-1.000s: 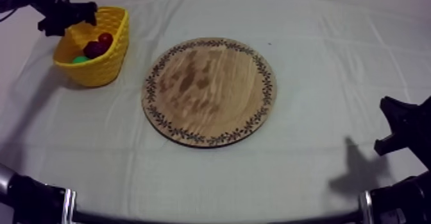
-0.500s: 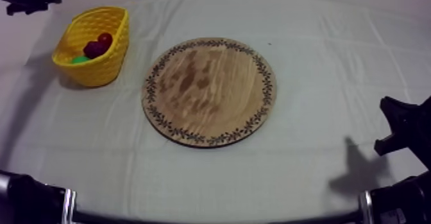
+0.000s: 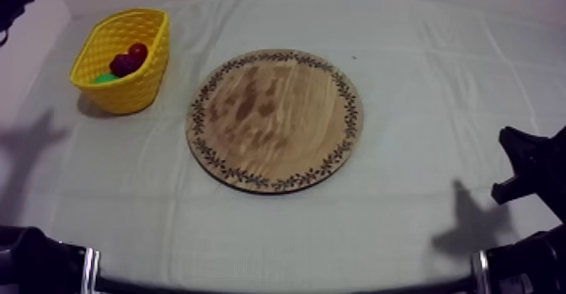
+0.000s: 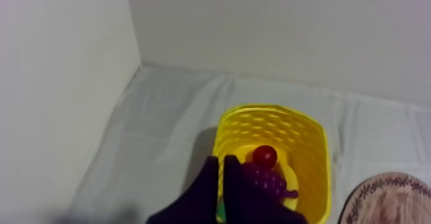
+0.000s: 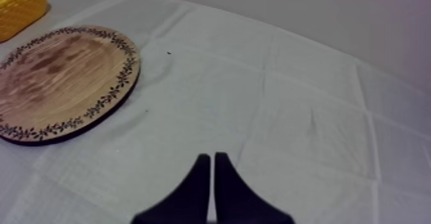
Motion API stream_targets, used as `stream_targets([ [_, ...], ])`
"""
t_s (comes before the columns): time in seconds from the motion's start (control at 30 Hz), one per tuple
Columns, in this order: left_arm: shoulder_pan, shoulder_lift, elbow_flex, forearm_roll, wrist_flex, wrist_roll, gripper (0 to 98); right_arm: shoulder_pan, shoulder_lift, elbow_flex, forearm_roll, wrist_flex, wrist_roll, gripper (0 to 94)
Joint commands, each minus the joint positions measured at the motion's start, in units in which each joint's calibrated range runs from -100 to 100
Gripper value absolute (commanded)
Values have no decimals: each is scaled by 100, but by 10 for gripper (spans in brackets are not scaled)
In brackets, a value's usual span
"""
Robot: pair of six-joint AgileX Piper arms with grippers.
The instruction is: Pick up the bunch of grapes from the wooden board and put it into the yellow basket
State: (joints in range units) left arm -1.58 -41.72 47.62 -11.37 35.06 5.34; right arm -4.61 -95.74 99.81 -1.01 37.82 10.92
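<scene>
The dark purple bunch of grapes (image 3: 124, 64) lies inside the yellow basket (image 3: 145, 82) at the table's far left, beside a small red fruit (image 3: 138, 50). The round wooden board (image 3: 275, 120) in the middle is bare. In the left wrist view my left gripper (image 4: 222, 175) hangs high over the basket (image 4: 276, 120), shut with nothing in it. Below it lie the grapes (image 4: 266, 178) and the red fruit (image 4: 264, 155). Part of my left arm (image 3: 13, 2) shows at the far left corner. My right gripper (image 5: 212, 169) rests shut and empty above the cloth, right of the board (image 5: 58, 79).
Something green (image 3: 105, 78) also lies in the basket. A pale wall (image 4: 64, 79) rises just left of the basket. My right arm (image 3: 526, 167) sits low at the table's right edge. Bare cloth (image 3: 438, 78) spreads between the board and that arm.
My left gripper has lifted away from the basket toward the far left corner, and its fingers have closed. The grapes stay in the basket. The right arm has not moved.
</scene>
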Motion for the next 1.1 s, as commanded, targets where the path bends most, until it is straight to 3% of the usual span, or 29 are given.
stream_targets([
  [0.0,19,-1407,1277,22,-213,-125,1,2,-1,-3,1,0,2,4],
  [0.13,88,-2465,2541,175,-567,-337,0,2,-1,-3,1,0,2,4],
  [0.33,107,-3691,3984,655,-877,-778,0,2,-1,-3,1,0,3,4],
  [0.5,132,-4481,4767,914,-960,-1051,0,2,-1,-3,1,0,4,4],
  [0.9,181,-5714,5173,1095,-316,-1157,0,2,-1,-3,1,0,2,4],
  [1.07,213,-5787,5224,1026,-363,-983,0,2,-1,-3,1,0,1,4],
])
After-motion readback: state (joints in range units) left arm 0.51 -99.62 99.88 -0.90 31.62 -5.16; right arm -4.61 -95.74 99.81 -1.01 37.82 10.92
